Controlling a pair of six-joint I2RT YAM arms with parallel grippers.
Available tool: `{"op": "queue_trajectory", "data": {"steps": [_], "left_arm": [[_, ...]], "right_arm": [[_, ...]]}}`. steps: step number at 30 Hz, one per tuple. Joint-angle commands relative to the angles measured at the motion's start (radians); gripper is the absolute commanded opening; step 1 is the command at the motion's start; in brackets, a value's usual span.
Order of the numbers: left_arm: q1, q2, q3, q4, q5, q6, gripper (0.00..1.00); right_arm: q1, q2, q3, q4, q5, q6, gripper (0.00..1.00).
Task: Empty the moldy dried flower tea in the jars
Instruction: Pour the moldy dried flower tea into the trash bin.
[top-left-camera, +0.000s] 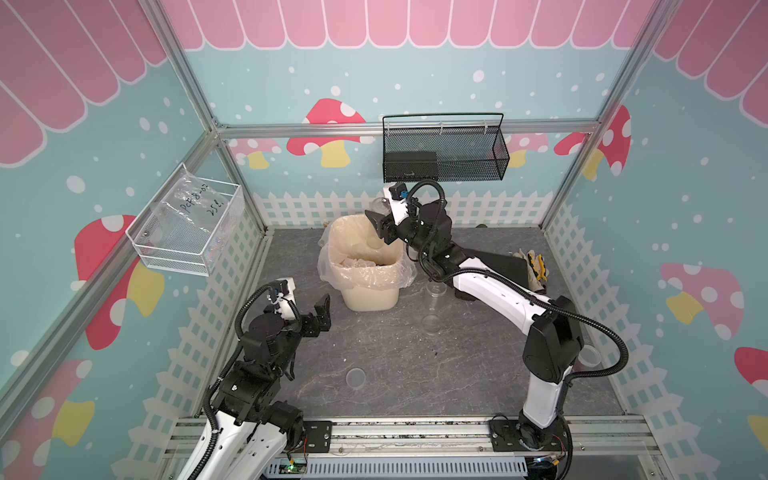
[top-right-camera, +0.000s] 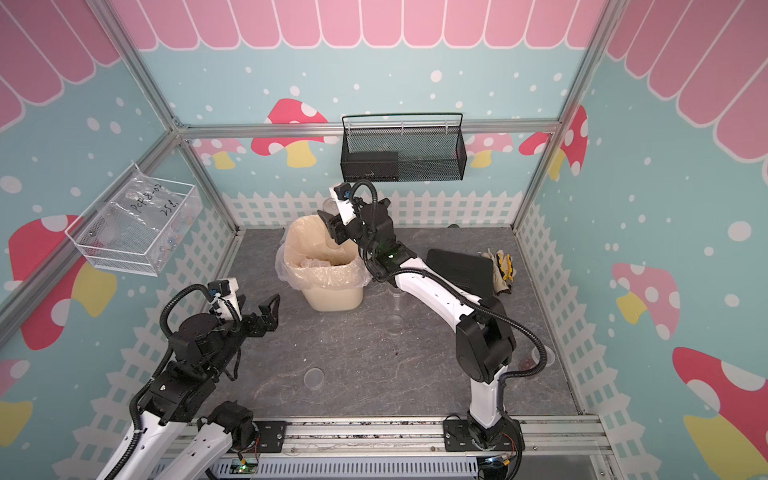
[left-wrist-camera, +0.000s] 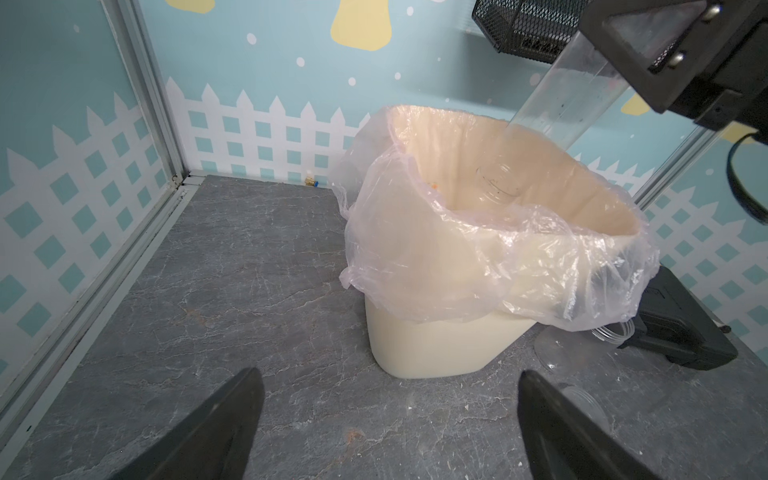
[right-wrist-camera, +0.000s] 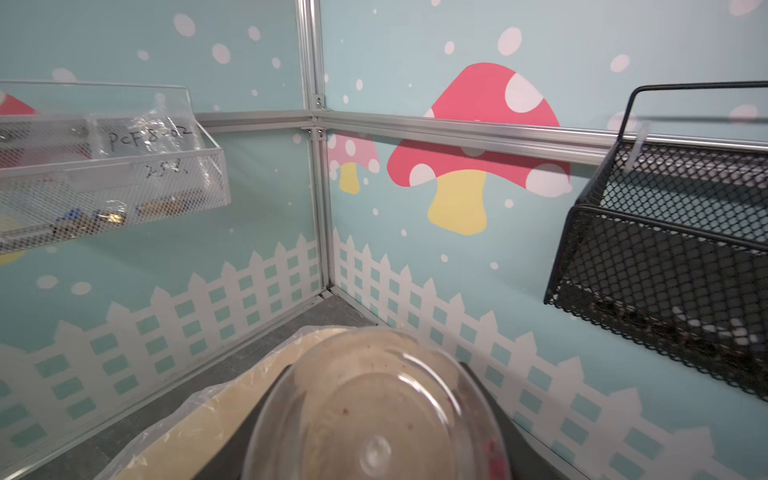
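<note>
1. Taking the back wall as 12 o'clock, the cream bin (top-left-camera: 370, 297) with its plastic liner (left-wrist-camera: 415, 249) stands on the grey table (top-left-camera: 395, 357), at about 11 o'clock from the middle.
2. The right gripper (top-left-camera: 380, 227) hangs over the bin's 1 o'clock rim. Its jaws are partly closed and clamped on the sides of a clear jar (left-wrist-camera: 552, 102).
3. That jar is tipped steeply, base up, with its mouth down inside the liner. Seen through the base in the right wrist view, it looks nearly empty, with a few reddish specks (right-wrist-camera: 492, 451) clinging to its wall.
4. A few small orange bits, which look like the dried flower tea (left-wrist-camera: 434, 187), lie inside the bin against the liner.
5. The left gripper (left-wrist-camera: 390, 386) hovers at 9 o'clock and points toward the bin. Its jaws are spread wide and hold nothing.
6. A second jar (top-left-camera: 435, 297) stands upright just beside the bin, at the bin's 4 o'clock.
7. A flat clear lid (top-left-camera: 355, 378) rests on the table at 7 o'clock, well apart from the bin.
</note>
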Motion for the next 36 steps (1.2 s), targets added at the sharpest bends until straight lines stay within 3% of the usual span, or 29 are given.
{"op": "queue_trajectory", "data": {"steps": [1, 3, 4, 6, 7, 10, 11, 14, 15, 18, 21, 22, 25, 26, 29, 30, 33, 34, 36], "left_arm": [[0.006, 0.0, -0.004, 0.005, -0.005, -0.006, 0.97], [0.006, -0.007, -0.006, 0.004, -0.009, -0.005, 0.97], [0.006, -0.009, -0.006, 0.006, -0.011, -0.006, 0.97], [0.006, -0.013, -0.009, 0.008, -0.014, -0.006, 0.97], [0.006, -0.013, -0.009, 0.009, -0.014, -0.006, 0.97], [0.006, -0.013, -0.008, 0.009, -0.008, -0.007, 0.97], [0.006, -0.013, -0.009, 0.007, -0.006, -0.008, 0.97], [0.006, -0.019, -0.01, 0.007, -0.01, -0.008, 0.97], [0.006, -0.022, -0.011, 0.007, -0.011, -0.008, 0.97], [0.006, -0.021, -0.011, 0.008, -0.009, -0.009, 0.97], [0.006, -0.019, -0.009, 0.01, -0.008, -0.008, 0.97], [0.006, -0.021, -0.009, 0.008, -0.007, -0.008, 0.97], [0.005, -0.027, -0.012, 0.009, -0.008, -0.009, 0.97], [0.006, -0.027, -0.012, 0.01, -0.009, -0.009, 0.97], [0.006, -0.025, -0.012, 0.011, -0.005, -0.009, 0.97], [0.006, -0.025, -0.012, 0.009, -0.003, -0.011, 0.97], [0.006, -0.027, -0.011, 0.009, -0.004, -0.011, 0.97], [0.006, -0.027, -0.012, 0.009, -0.004, -0.011, 0.97], [0.006, -0.026, -0.012, 0.01, -0.003, -0.012, 0.97]], "right_arm": [[-0.001, 0.009, 0.018, 0.005, -0.031, 0.012, 0.0], [-0.05, 0.022, 0.008, 0.057, -0.154, 0.195, 0.0], [-0.035, 0.026, 0.038, 0.012, -0.13, 0.144, 0.0], [0.041, 0.066, 0.11, -0.093, 0.05, -0.12, 0.0], [0.051, 0.066, 0.11, -0.094, 0.081, -0.14, 0.0], [-0.032, 0.061, 0.067, -0.001, -0.122, 0.158, 0.0], [-0.038, 0.07, 0.081, -0.002, -0.138, 0.184, 0.0], [0.046, 0.097, 0.163, -0.119, 0.081, -0.109, 0.0], [0.041, 0.094, 0.16, -0.115, 0.081, -0.086, 0.0], [-0.024, 0.088, 0.128, -0.062, -0.075, 0.115, 0.0], [0.058, 0.115, 0.195, -0.15, 0.108, -0.173, 0.0], [0.062, 0.114, 0.195, -0.148, 0.107, -0.173, 0.0], [-0.015, 0.104, 0.167, -0.092, -0.097, 0.086, 0.0], [-0.012, 0.105, 0.174, -0.089, -0.088, 0.083, 0.0], [0.074, 0.112, 0.198, -0.131, 0.137, -0.212, 0.0], [0.073, 0.115, 0.196, -0.132, 0.143, -0.197, 0.0], [-0.011, 0.105, 0.161, -0.09, -0.045, 0.081, 0.0], [-0.007, 0.108, 0.167, -0.089, -0.041, 0.072, 0.0], [0.051, 0.112, 0.19, -0.119, 0.086, -0.113, 0.0]]}}
